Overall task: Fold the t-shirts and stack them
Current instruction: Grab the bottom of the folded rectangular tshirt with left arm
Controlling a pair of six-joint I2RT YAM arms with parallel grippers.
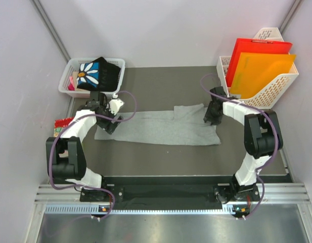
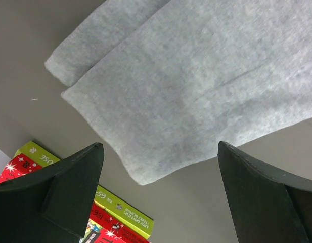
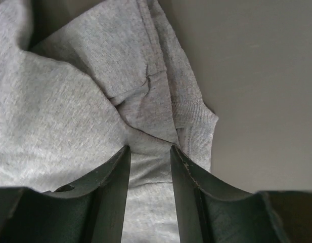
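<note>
A light heather-grey t-shirt (image 1: 161, 129) lies spread flat across the middle of the table. My left gripper (image 1: 109, 124) is open, just above the shirt's left edge; in the left wrist view (image 2: 160, 148) a corner of the grey cloth (image 2: 196, 91) lies between the wide-apart jaws, untouched. My right gripper (image 1: 211, 117) is at the shirt's right end. In the right wrist view (image 3: 149, 150) its jaws are partly open around a bunched fold of the grey cloth (image 3: 70, 121). The black t-shirt with a white daisy (image 1: 99, 73) lies in the basket at the back left.
A white basket (image 1: 75, 68) at the back left holds the black shirt and some pink cloth. A white bin (image 1: 277, 88) at the back right holds red and orange folders (image 1: 257, 58). A red and green patterned packet (image 1: 61, 125) (image 2: 115, 217) lies at the table's left edge.
</note>
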